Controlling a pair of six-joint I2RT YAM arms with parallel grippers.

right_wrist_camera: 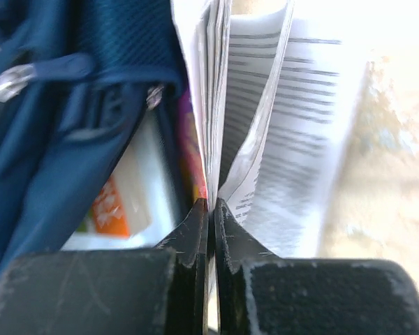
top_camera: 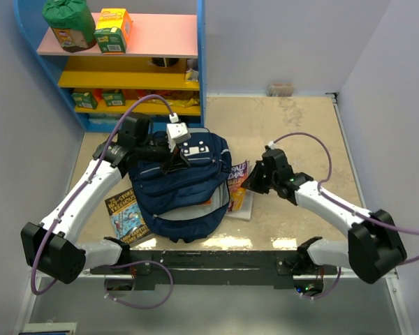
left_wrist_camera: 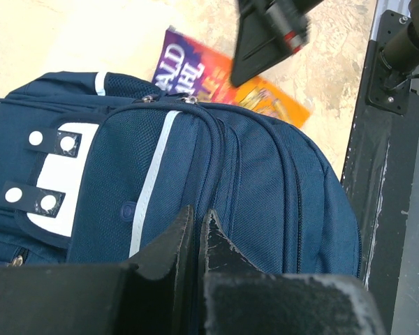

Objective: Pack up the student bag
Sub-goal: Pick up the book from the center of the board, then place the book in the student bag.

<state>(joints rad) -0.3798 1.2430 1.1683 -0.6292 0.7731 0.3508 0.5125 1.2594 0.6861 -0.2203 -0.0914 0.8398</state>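
Observation:
The student bag (top_camera: 185, 192), a navy backpack with a white patch (left_wrist_camera: 59, 174), lies in the middle of the floor. My left gripper (top_camera: 176, 159) is shut on a fold of fabric at the bag's top (left_wrist_camera: 195, 222). My right gripper (top_camera: 253, 183) is at the bag's right side, shut on the pages of an open purple-and-orange book (top_camera: 239, 180). The book's printed pages (right_wrist_camera: 265, 112) fan up from the fingertips beside the bag's open zip edge (right_wrist_camera: 70, 125). The book also shows in the left wrist view (left_wrist_camera: 195, 70).
A second book (top_camera: 128, 213) lies partly under the bag's left side. A blue shelf unit (top_camera: 126, 49) with cartons and a green sack stands at the back left. A small box (top_camera: 281, 88) sits by the back wall. Something white and orange (right_wrist_camera: 119, 202) shows inside the bag.

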